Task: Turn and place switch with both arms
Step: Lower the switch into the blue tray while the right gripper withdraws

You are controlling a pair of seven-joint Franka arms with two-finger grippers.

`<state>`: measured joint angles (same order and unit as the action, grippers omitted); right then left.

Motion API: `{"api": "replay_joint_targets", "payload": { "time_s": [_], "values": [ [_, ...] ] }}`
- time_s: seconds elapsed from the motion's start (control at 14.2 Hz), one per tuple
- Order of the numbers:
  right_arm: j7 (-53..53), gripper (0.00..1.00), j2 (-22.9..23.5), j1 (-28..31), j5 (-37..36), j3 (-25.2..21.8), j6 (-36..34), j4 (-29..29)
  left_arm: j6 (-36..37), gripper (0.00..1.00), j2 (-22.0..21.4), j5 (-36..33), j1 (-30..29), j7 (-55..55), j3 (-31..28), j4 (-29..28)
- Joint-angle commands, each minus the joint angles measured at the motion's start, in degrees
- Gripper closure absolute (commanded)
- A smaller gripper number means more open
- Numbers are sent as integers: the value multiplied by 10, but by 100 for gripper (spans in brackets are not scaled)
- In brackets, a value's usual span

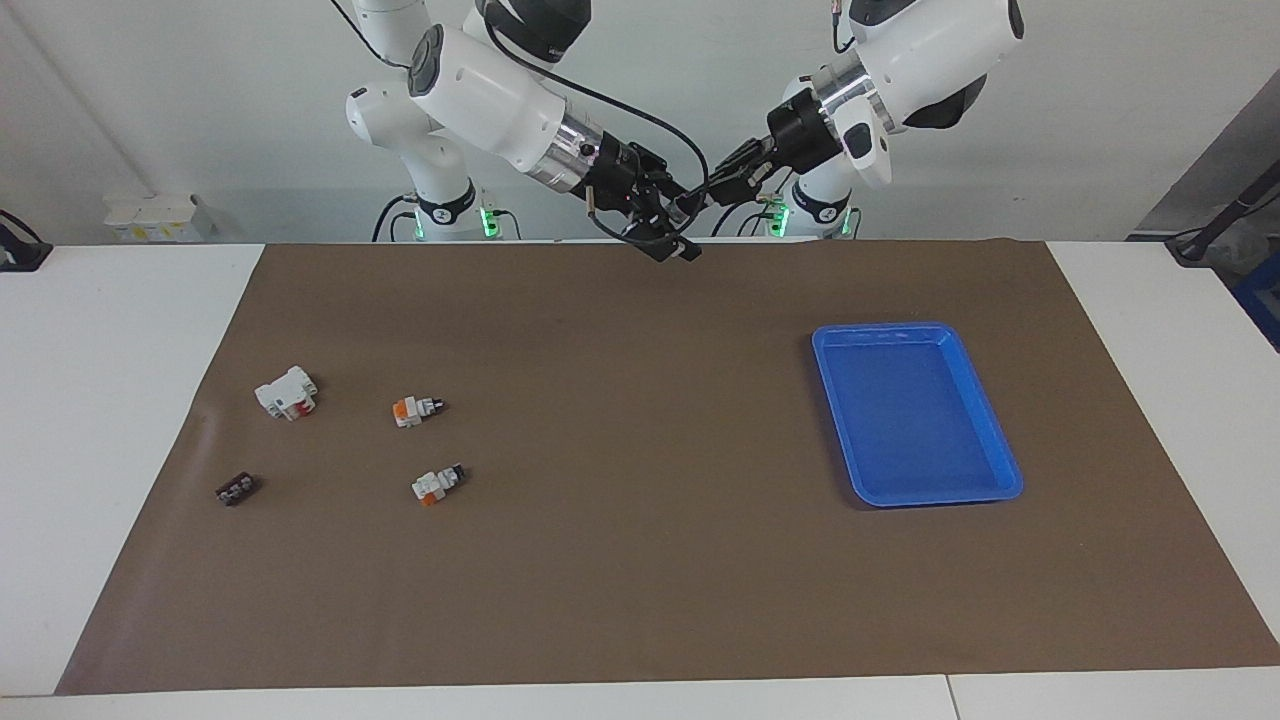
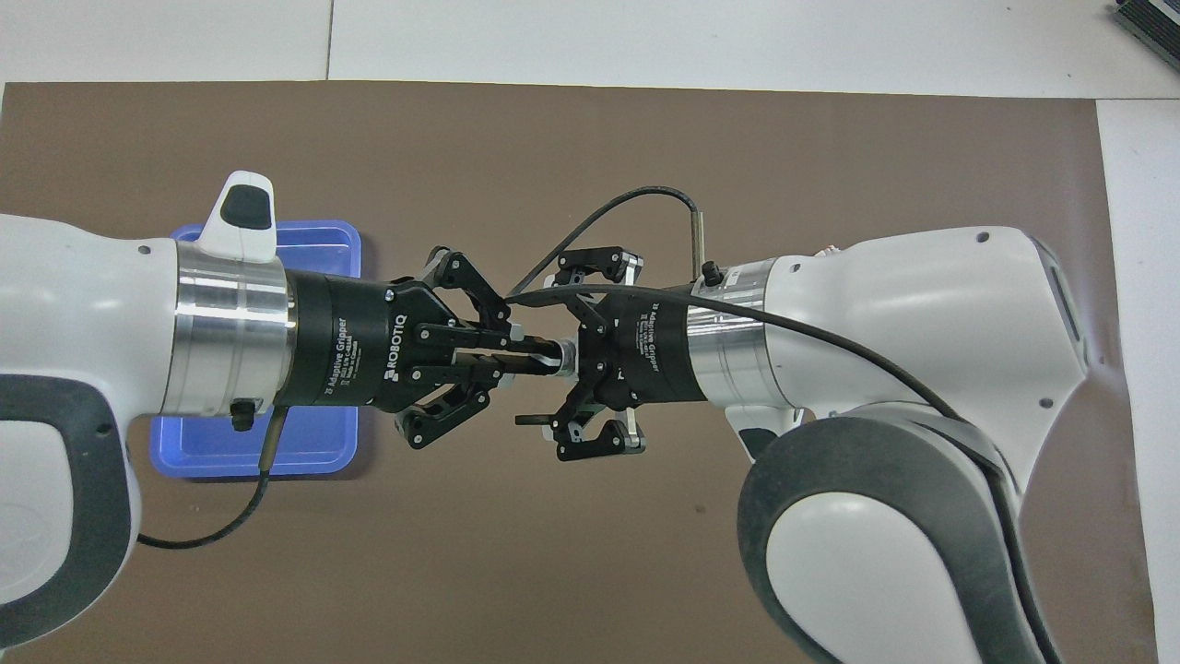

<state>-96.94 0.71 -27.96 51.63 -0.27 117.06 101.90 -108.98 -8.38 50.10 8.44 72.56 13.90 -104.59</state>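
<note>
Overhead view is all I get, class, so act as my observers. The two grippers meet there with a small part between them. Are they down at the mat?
Observer: No. The left gripper, holding the switch, and the right gripper hang well above the mat, over its middle.
Operator: Are any other switches on the mat?
Observer: Yes, four loose parts lie toward the right arm's end.
Operator: The left arm covers part of the tray. Is it empty?
Observer: Yes, the blue tray holds nothing.
</note>
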Motion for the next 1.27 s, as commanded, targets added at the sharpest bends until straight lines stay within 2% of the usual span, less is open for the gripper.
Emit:
{"api": "replay_joint_targets", "payload": {
  "time_s": [0.0,0.21,0.35,0.49,0.64,0.78,0.85,1.06,1.2],
  "values": [
    [23,0,-4,20,-8,1,-31,-10,-4,100,-24,-27,-4,-1,-4,-32],
    [23,0,-6,22,-8,0,-34,-9,-2,100,-59,-65,-15,-59,-4,-92],
    [32,0,-12,33,-9,-1,-60,-8,0,100,-91,-104,-21,-126,-5,-147],
    [65,0,-26,47,-26,-3,-103,-10,-1,100,-116,-122,-52,-198,-5,-192],
    [117,0,-50,57,-121,-2,-154,-28,-1,100,-122,-160,-88,-271,-4,-227],
    [184,0,-73,58,-203,-3,-163,-28,-11,100,-117,-233,-102,-352,-5,-262],
    [232,0,-74,65,-234,-3,-156,-28,-11,100,-114,-252,-137,-401,-4,-270],
    [442,0,-72,110,-344,-3,-149,-23,-33,100,-101,-333,-199,-528,-3,-307],
    [596,0,-56,148,-407,-2,-146,-22,-89,100,-69,-360,-207,-548,-4,-316]
  ]
}}
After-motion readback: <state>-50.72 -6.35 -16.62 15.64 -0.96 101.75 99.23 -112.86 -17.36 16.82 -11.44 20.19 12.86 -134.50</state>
